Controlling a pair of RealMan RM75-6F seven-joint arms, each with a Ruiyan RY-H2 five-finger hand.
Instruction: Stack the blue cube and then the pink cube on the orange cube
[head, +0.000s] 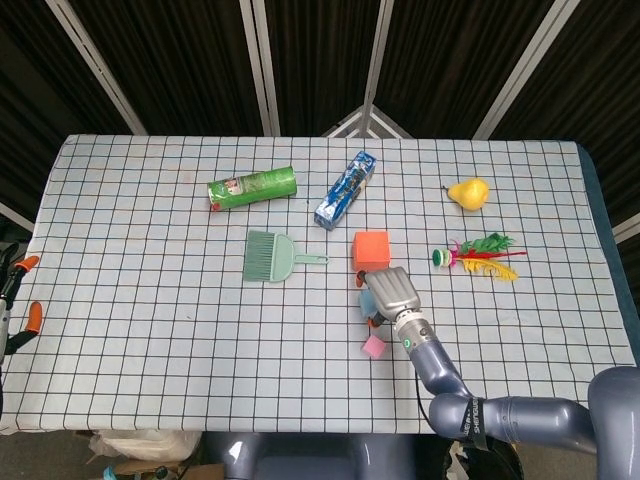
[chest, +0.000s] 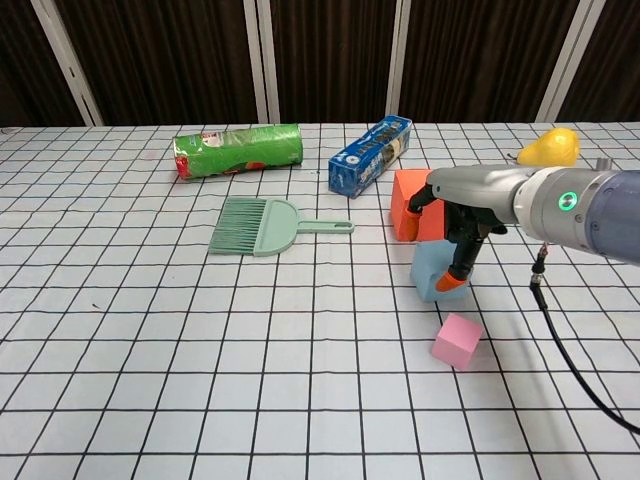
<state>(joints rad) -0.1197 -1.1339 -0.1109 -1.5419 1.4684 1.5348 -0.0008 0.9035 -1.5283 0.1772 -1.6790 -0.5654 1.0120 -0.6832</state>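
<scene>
Lab: grid tablecloth (head: 140, 300), black curtains (chest: 150, 60)

My right hand (chest: 452, 222) curls over the blue cube (chest: 436, 270), fingertips touching it, just before the orange cube (chest: 412, 200); the pink cube (chest: 457, 340) lies nearer.

1. From the head view, we see the right hand (head: 392, 293) covering most of the blue cube (head: 368, 301); only a sliver shows at its left.
2. In the chest view, the right hand (chest: 452, 215) hides the orange cube's (chest: 405, 193) right part and the blue cube's (chest: 428, 270) top.
3. We cannot tell whether the fingers (chest: 457, 274) actually clamp the blue cube or merely rest against it.
4. The right arm runs off the chest view's right edge.
5. Print on the green can (chest: 238, 150) and blue box (chest: 370, 154) is too small for us to read.
</scene>
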